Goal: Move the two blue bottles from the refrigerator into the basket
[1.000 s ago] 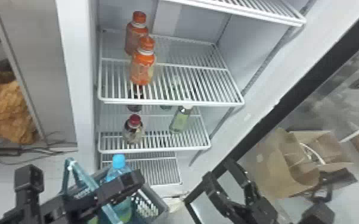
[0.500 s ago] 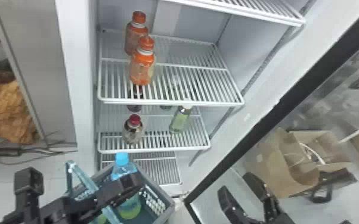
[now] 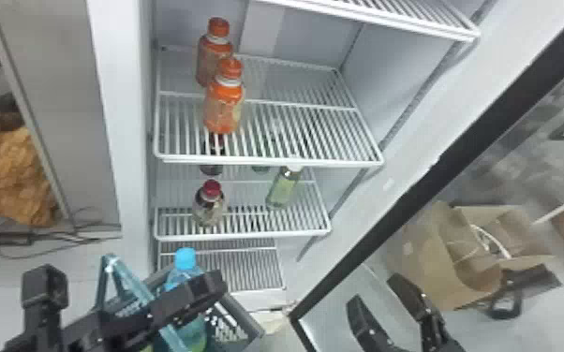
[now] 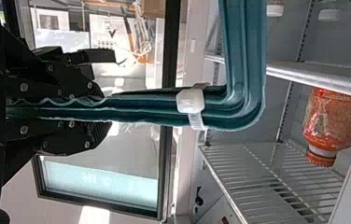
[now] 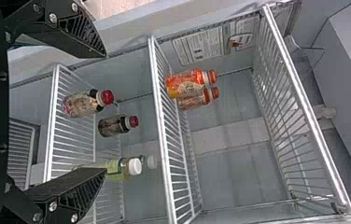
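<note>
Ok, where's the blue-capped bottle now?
In the head view, the blue-capped bottle is in the basket at lower left, partly behind the left gripper's arm, below the fridge shelves.

refrigerator [image 5: 232, 179]; two orange-capped bottles [image 5: 185, 84] upright on wire shelf [image 5: 163, 144]; two red-capped bottles [image 5: 81, 103] below

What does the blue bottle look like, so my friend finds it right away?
Start at the refrigerator. Low in front is a gray basket with a teal handle. The bottle stands inside, and its bright blue cap sets it apart from the orange-capped bottles on the shelf.
</note>
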Motion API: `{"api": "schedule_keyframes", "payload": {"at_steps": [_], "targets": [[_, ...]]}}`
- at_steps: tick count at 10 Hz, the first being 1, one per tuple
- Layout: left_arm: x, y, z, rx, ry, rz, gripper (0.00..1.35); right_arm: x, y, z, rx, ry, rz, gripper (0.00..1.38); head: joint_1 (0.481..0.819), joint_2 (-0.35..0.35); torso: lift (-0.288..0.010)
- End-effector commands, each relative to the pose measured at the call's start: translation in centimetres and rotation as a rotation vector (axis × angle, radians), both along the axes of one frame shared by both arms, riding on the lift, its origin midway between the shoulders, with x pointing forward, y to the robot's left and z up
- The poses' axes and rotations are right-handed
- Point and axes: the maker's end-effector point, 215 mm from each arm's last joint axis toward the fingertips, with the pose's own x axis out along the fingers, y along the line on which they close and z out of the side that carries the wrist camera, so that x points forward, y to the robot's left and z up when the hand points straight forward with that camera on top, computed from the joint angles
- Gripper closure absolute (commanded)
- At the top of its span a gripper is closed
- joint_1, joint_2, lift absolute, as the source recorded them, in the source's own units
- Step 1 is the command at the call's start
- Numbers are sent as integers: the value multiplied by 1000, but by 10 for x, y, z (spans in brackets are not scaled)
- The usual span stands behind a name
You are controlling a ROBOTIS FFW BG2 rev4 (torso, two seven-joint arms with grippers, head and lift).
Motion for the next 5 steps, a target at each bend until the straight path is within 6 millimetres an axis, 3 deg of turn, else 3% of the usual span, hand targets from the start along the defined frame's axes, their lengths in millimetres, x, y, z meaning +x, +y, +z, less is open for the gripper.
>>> {"api": "schedule_keyframes", "payload": {"at_steps": [1,5], "targets": [[-1,0,0,0,2,0,1202,0,1,0,1,0,1,191,695,-350,0],[-1,0,-1,1,1,0,1202,-1,0,-3,6,6,-3,191,695,-350,0]]}}
